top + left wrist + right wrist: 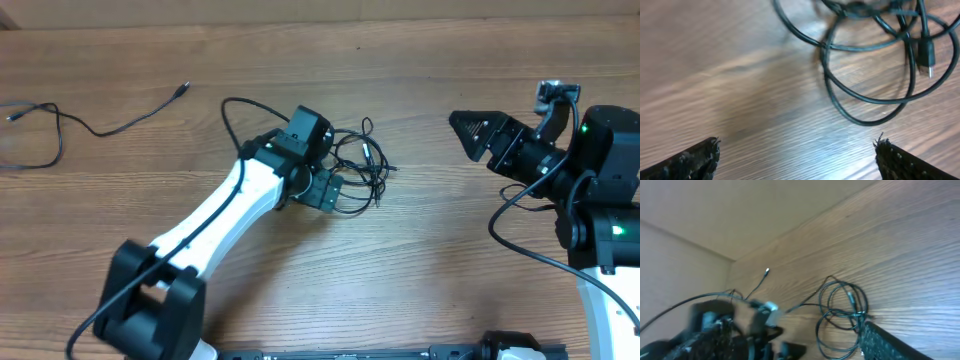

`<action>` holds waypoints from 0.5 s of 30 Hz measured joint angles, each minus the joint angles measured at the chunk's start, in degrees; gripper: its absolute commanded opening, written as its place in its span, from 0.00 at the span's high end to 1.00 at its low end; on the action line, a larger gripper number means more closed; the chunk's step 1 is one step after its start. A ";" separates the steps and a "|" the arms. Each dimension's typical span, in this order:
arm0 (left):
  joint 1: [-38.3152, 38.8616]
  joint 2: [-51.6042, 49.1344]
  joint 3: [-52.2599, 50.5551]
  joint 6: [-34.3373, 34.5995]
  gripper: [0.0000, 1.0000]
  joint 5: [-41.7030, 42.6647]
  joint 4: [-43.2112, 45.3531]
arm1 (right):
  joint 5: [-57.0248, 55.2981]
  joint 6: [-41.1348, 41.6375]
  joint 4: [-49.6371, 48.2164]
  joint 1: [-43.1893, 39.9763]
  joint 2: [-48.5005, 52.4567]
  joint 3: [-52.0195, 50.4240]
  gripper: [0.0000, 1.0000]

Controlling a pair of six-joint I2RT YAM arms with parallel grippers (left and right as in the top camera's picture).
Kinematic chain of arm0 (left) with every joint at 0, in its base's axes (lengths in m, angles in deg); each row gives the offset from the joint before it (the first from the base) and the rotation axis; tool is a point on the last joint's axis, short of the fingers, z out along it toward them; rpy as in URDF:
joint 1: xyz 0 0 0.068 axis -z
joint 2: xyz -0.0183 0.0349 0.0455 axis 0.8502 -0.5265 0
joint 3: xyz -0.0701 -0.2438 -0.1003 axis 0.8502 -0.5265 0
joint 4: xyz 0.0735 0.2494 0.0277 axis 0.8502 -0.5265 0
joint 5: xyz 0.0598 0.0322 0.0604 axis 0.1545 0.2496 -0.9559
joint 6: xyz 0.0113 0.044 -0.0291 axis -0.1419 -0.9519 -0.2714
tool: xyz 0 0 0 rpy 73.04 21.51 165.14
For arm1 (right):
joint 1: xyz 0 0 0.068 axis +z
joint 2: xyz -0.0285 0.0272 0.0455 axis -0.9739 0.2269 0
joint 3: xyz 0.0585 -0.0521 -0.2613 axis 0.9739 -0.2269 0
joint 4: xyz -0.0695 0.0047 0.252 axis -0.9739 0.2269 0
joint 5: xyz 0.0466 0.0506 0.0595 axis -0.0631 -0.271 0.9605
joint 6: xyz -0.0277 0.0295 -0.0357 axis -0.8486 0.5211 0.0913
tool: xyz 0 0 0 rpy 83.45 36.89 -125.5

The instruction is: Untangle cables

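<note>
a small knot of thin black cables lies just right of centre in the overhead view, on a wooden bench. its loops overlap in a rough oval with no clear long axis. one plug shows at the right edge of the left wrist view. a separate cable lies stretched out on its own at the upper left, well apart from the knot.

the left gripper hangs just beside the knot's lower left edge, jaws spread wide and holding nothing. in its wrist view the loops sit in the upper right, ahead of the jaws and not between them. the right gripper is at the right of the frame, well apart from the knot, jaws apparently parted and empty. the left arm is nearer by far, so it is probably the one to reach forward and right for a strand.
</note>
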 measured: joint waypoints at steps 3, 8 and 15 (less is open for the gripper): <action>-0.02 3.58 0.07 -1.46 0.00 -3.67 1.18 | -1.16 0.04 0.04 0.00 0.57 0.00 0.16; 0.00 5.75 0.66 -2.54 0.00 -5.01 9.38 | -1.99 0.09 1.33 0.00 3.48 0.00 0.16; 0.00 4.20 0.72 -4.59 0.06 -3.26 13.75 | -2.47 0.09 4.50 -0.02 8.46 0.00 0.16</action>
